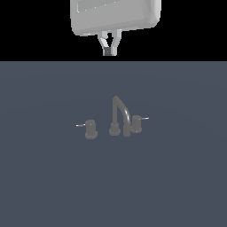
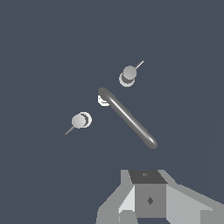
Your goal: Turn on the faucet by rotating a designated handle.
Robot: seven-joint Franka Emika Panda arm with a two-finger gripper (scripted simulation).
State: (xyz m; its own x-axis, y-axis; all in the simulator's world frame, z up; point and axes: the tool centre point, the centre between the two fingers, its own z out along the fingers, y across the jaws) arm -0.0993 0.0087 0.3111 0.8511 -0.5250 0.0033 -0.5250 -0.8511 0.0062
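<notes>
The dark grey faucet [image 1: 119,116] stands mid-scene on the flat grey surface, and its arched spout [image 2: 129,117] shows from above in the wrist view. The handle [image 1: 137,123] is the knob on the exterior view's right, with a thin pale lever pointing rightward; in the wrist view the handle [image 2: 128,74] is the knob farther from my fingers. My gripper [image 1: 109,50] hangs high above and in front of the faucet, touching nothing. Its fingers look pressed together, and nothing is held. In the wrist view the gripper [image 2: 148,187] sits well off the spout's tip.
A second alike knob [image 1: 91,129] with its lever pointing leftward stands on the exterior view's left of the spout; this second knob [image 2: 80,120] also appears in the wrist view. The plain grey floor [image 1: 177,177] spreads all around.
</notes>
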